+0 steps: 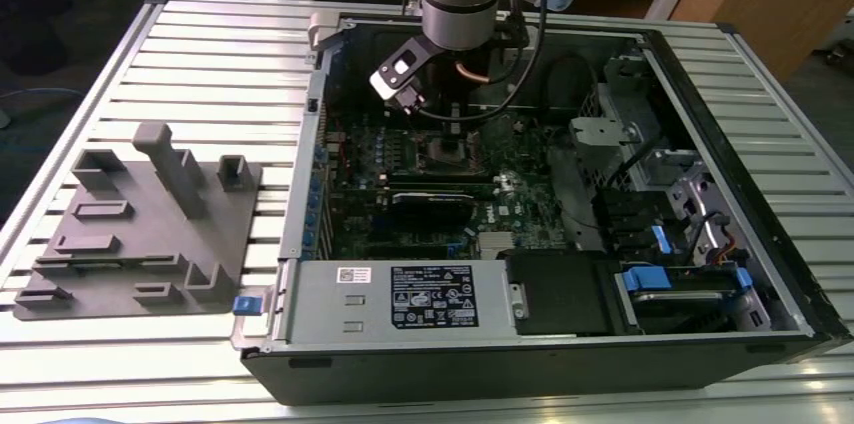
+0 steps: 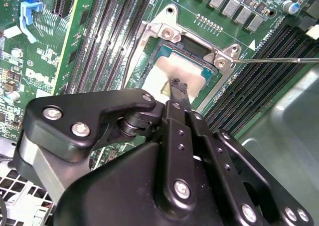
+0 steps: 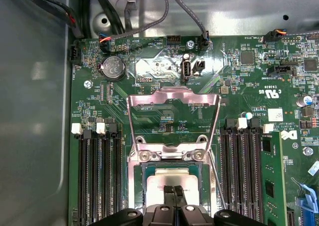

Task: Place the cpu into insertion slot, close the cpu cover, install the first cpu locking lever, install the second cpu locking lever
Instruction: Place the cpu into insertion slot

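Note:
The cpu (image 3: pixel 172 176), a dull silver square, lies flat in the insertion slot (image 3: pixel 148 172) on the green board; it also shows in the second wrist view (image 2: pixel 158 71). The cpu cover (image 3: pixel 173 92), a silvery frame with a square window, is swung open away from the slot. My gripper (image 3: pixel 174 190) is shut, its two black fingertips (image 2: pixel 177 86) together right over the cpu's top with nothing between them. A thin wire locking lever (image 2: pixel 279 60) sticks out sideways from the slot's corner. In the exterior view the gripper (image 1: pixel 416 104) hangs just above the slot (image 1: pixel 447 151).
Rows of black memory slots (image 3: pixel 97 176) flank the slot on both sides (image 3: pixel 241 171). Cables (image 3: pixel 149 16) run along the case's grey wall. A grey fixture (image 1: pixel 140 224) sits at the exterior view's left beside the open computer case (image 1: pixel 747 144). A power supply (image 1: pixel 414 294) lies along the case's near side.

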Controlling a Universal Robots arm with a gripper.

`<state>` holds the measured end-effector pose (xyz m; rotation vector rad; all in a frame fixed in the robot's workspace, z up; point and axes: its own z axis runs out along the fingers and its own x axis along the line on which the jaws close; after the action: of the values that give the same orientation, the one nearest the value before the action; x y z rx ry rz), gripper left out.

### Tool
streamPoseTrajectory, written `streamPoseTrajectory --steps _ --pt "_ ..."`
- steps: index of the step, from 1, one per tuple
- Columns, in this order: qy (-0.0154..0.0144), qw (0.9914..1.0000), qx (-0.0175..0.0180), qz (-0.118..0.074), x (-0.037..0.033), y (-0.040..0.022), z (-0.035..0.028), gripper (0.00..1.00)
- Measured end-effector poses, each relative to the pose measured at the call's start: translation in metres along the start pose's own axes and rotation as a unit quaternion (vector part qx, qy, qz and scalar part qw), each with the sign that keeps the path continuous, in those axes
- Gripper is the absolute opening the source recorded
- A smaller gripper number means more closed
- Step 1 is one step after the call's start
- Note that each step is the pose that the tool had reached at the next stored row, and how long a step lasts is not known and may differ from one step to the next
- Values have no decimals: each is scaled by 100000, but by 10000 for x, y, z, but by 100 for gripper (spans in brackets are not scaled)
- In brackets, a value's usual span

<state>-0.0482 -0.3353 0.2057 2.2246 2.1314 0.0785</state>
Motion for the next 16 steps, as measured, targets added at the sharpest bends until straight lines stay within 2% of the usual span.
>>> streamPoseTrajectory --steps 10,11,12,16 --pt "-3 100000 1 0 0 0 -2 11" --pt "-5 100000 50 -9 0 0 -2 11" --pt "-19 100000 259 -10 0 0 -2 11" --pt "-19 99999 376 -2 0 0 -2 11"
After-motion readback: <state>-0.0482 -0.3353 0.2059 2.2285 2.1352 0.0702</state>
